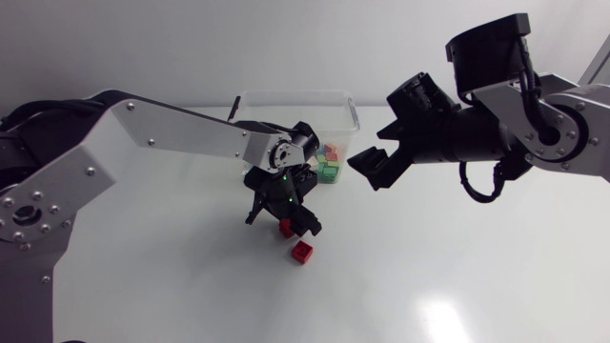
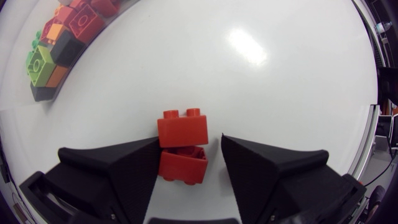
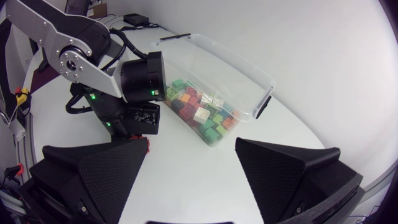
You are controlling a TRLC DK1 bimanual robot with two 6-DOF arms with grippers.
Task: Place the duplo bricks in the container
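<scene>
— Where is your left claw?
— My left claw [image 2: 190,138] points down at the white table [image 1: 457,276], a little in front of the clear container [image 1: 345,119]. Its fingers are spread. A red brick [image 2: 182,165] lies between them. It rests against one finger, and a sliver of table shows before the other, so I am not pinching it.

— Is that the only loose brick?
— No. A second red brick [image 2: 182,127] lies on its side on the table just ahead of my fingertips, right beside the first. I cannot tell whether the two touch.

— And your right claw?
— My right claw [image 1: 370,170] hangs above the table, just beside the container, with its fingers wide apart.

— What is in the container?
— A heap of bricks [image 3: 202,115] in green, red, orange and dark colours, gathered at the end nearest my left claw. The container stands on the table toward its far side, between my two arms.
</scene>
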